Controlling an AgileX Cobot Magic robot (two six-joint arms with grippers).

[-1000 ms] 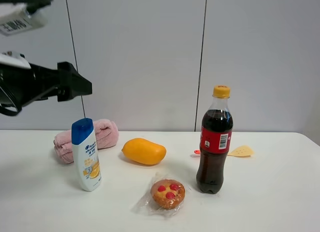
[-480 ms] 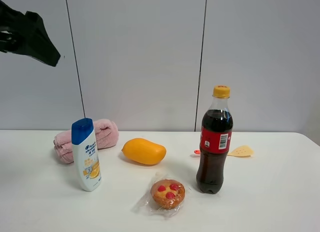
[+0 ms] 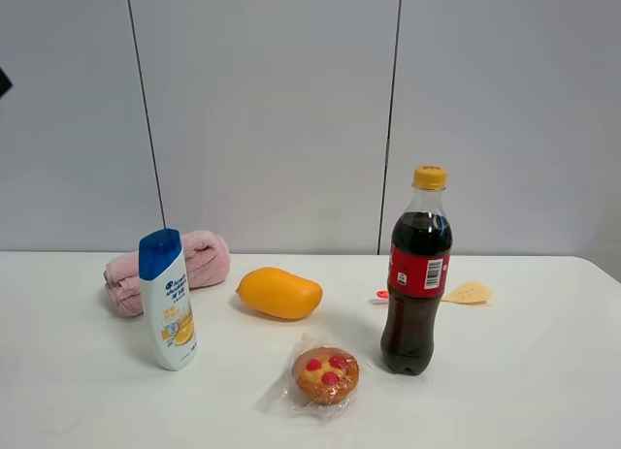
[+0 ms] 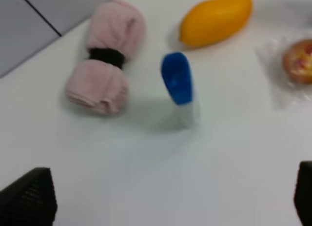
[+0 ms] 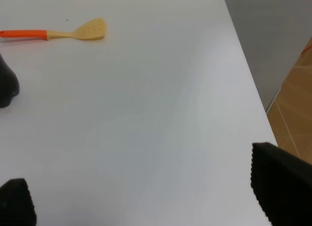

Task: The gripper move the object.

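Observation:
The white shampoo bottle [image 3: 167, 301] with a blue cap stands upright on the left of the white table, just in front of a pink towel. In the left wrist view it shows from above [image 4: 179, 87]. My left gripper [image 4: 166, 197] is open and empty, its two black fingertips [image 4: 28, 199] wide apart, high above the table and on the near side of the bottle. It is out of the exterior high view apart from a dark sliver at the left edge. My right gripper [image 5: 148, 194] is open and empty over bare table near the right edge.
A rolled pink towel [image 3: 165, 267], a mango [image 3: 279, 292], a wrapped muffin [image 3: 326, 373] and a cola bottle [image 3: 417, 274] stand on the table [image 3: 543, 371]. A yellow spatula with an orange handle [image 5: 73, 31] lies behind the cola bottle. The table's right edge [image 5: 246, 84] drops to the floor.
My left arm has risen and drawn back to the upper left, almost leaving the exterior high view. The shampoo bottle and the other things have not moved.

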